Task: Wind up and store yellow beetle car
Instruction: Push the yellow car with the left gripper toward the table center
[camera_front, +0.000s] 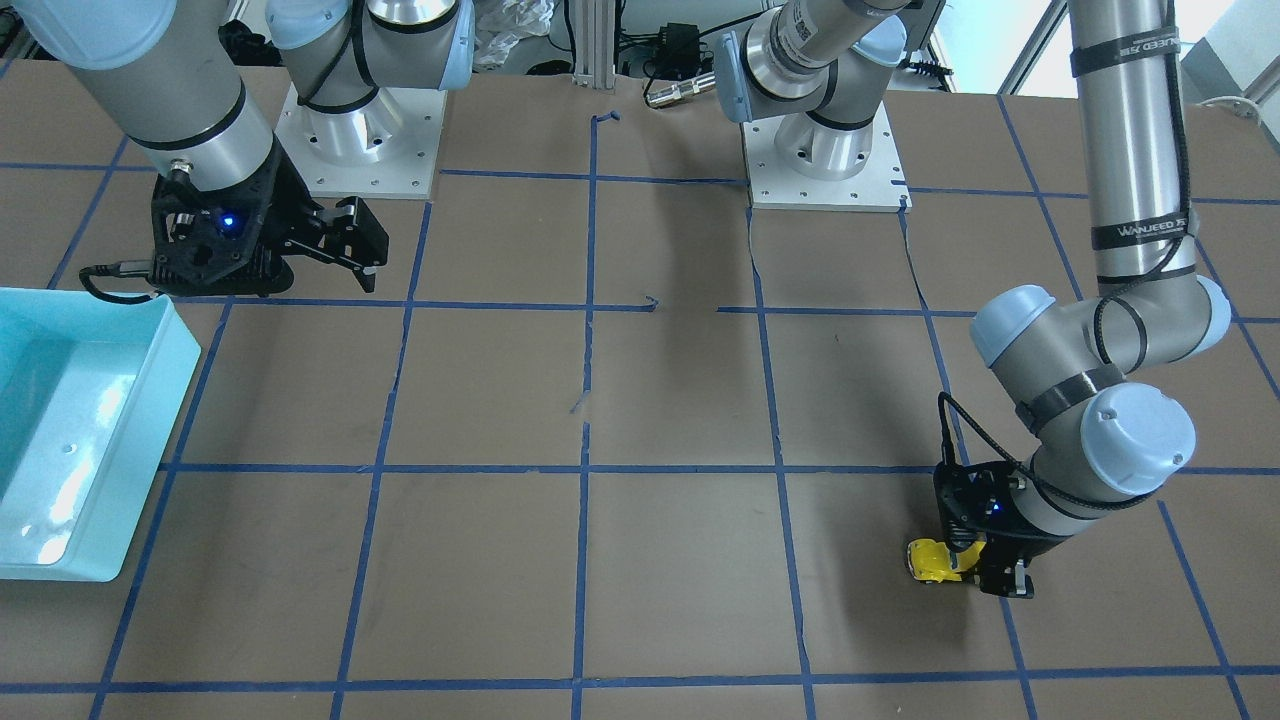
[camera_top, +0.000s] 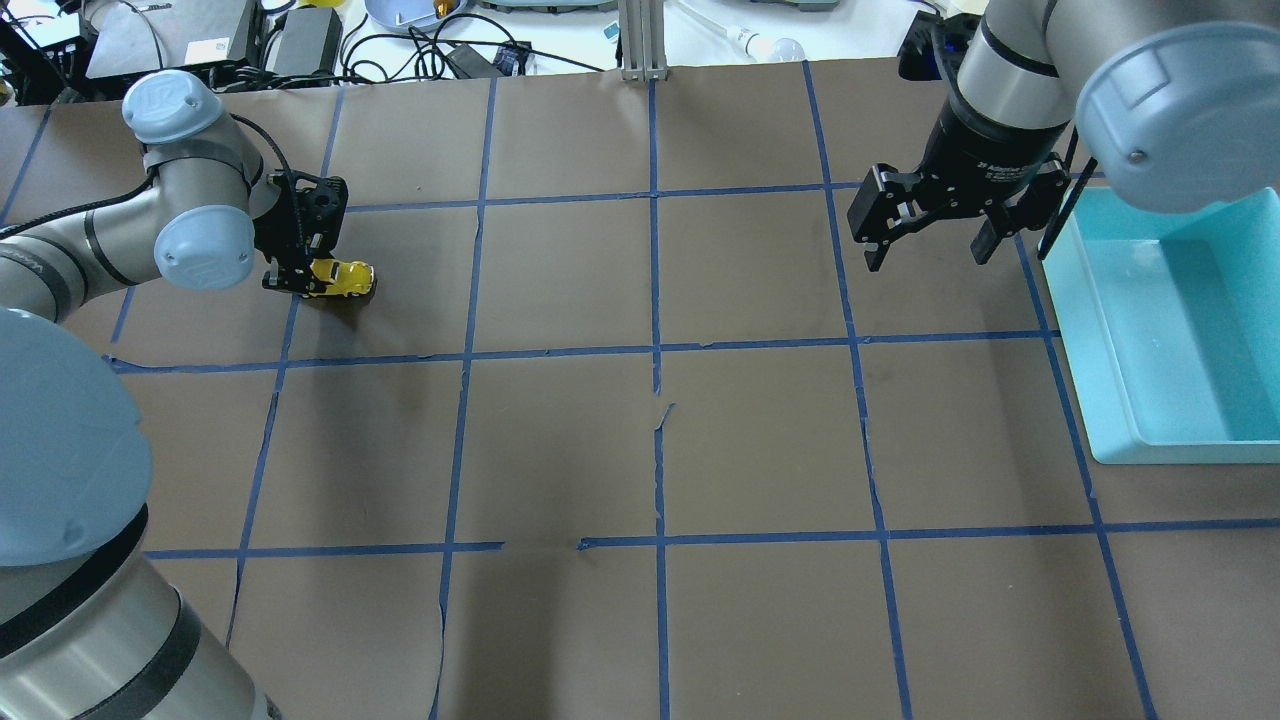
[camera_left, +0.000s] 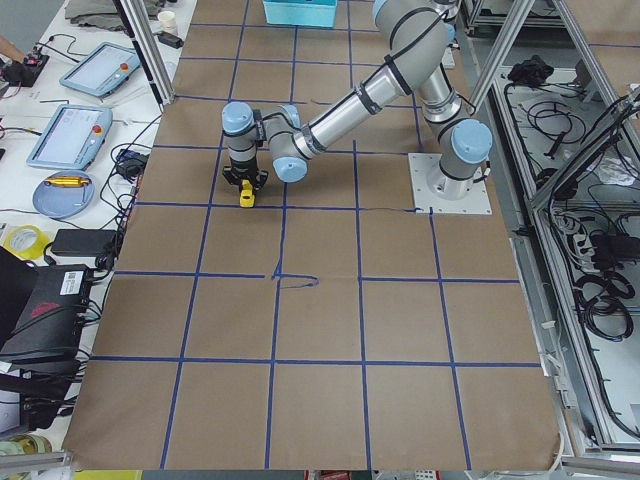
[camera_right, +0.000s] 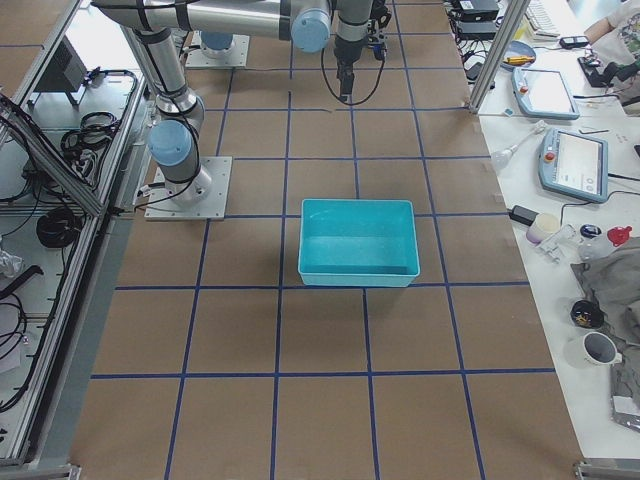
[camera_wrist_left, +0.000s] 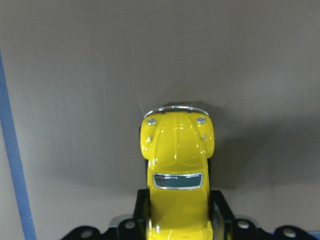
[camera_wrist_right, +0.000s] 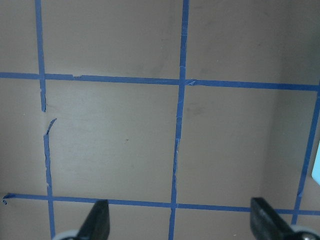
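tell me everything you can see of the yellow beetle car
The yellow beetle car is a tiny, glossy bright-yellow toy with a rounded body, a dark chrome-rimmed window, a chrome bumper and two round lights at its free end. It sits upright on the brown paper table beside a blue tape line. The left gripper is shut on its other end.

The beetle car stands on the table at the robot's far left, its rear between the fingers of the left end effector. Well apart, at the right edge, sits a bin. The right end effector hangs just left of it.
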